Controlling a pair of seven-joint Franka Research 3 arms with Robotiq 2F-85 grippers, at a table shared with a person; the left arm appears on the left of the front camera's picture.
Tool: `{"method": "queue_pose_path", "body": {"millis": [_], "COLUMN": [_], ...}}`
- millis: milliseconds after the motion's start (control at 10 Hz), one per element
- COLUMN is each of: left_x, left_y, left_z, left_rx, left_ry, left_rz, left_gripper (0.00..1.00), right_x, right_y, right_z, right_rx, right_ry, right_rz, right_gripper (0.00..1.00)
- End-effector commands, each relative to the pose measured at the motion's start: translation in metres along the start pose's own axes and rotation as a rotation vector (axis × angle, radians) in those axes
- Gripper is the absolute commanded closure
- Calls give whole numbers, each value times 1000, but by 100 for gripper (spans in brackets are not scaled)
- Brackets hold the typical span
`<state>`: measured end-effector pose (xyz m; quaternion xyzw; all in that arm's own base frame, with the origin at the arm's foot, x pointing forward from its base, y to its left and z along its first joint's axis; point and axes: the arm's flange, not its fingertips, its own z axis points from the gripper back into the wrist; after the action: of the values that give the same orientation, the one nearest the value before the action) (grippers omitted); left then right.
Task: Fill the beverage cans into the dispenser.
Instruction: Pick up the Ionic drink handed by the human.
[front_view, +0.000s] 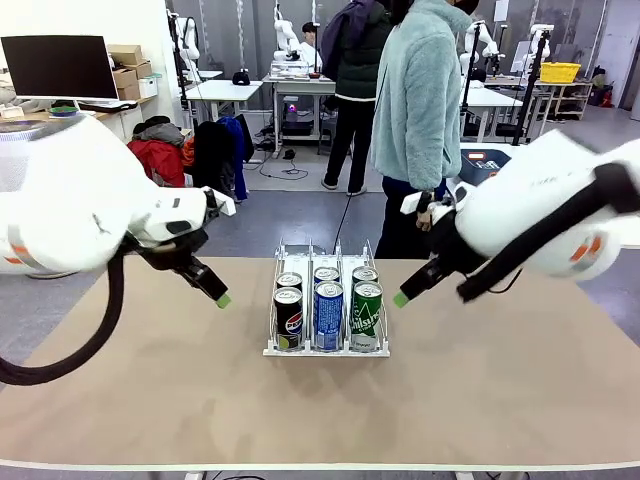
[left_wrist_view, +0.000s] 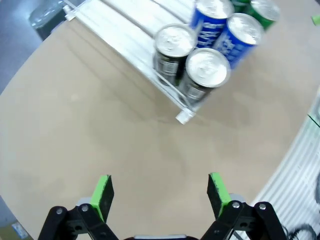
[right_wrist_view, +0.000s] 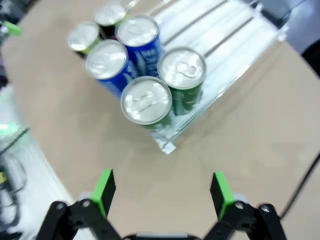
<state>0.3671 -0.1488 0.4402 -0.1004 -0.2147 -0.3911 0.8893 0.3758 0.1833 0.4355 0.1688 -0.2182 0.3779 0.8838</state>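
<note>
The dispenser (front_view: 327, 349) stands mid-table, a white base with wire lanes. Several beverage cans stand in it, two per lane: dark cans (front_view: 288, 318) on the left, blue ones (front_view: 328, 315) in the middle, green ones (front_view: 367, 316) on the right. My left gripper (front_view: 221, 299) hovers open to the left of the rack; in its wrist view the fingers (left_wrist_view: 102, 195) are spread wide above bare table, with a dark can (left_wrist_view: 206, 72) ahead. My right gripper (front_view: 401, 298) hovers open to the right; its wrist view has a green can (right_wrist_view: 147, 104) ahead of the spread fingers (right_wrist_view: 220, 192).
A person in a light green fleece (front_view: 418, 90) stands at the table's far side behind the rack. The tan tabletop (front_view: 150, 390) has free room on both sides and in front of the rack.
</note>
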Motion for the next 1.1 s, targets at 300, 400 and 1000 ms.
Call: {"method": "queue_pose_path", "body": {"millis": [300, 400, 1000], "left_x": [5, 8, 15], "left_y": [-15, -17, 4], "left_z": [132, 159, 262], "left_rx": [-94, -41, 167], "left_ry": [-20, -45, -60], "left_rz": [-247, -263, -138], "left_gripper": [0, 0, 0], "right_x": [24, 25, 27], "right_y": [2, 5, 2], "right_z": [122, 152, 279], "right_rx": [50, 51, 7], "right_ry": [1, -7, -124], "right_rz": [91, 123, 63], "right_gripper": [0, 0, 0]}}
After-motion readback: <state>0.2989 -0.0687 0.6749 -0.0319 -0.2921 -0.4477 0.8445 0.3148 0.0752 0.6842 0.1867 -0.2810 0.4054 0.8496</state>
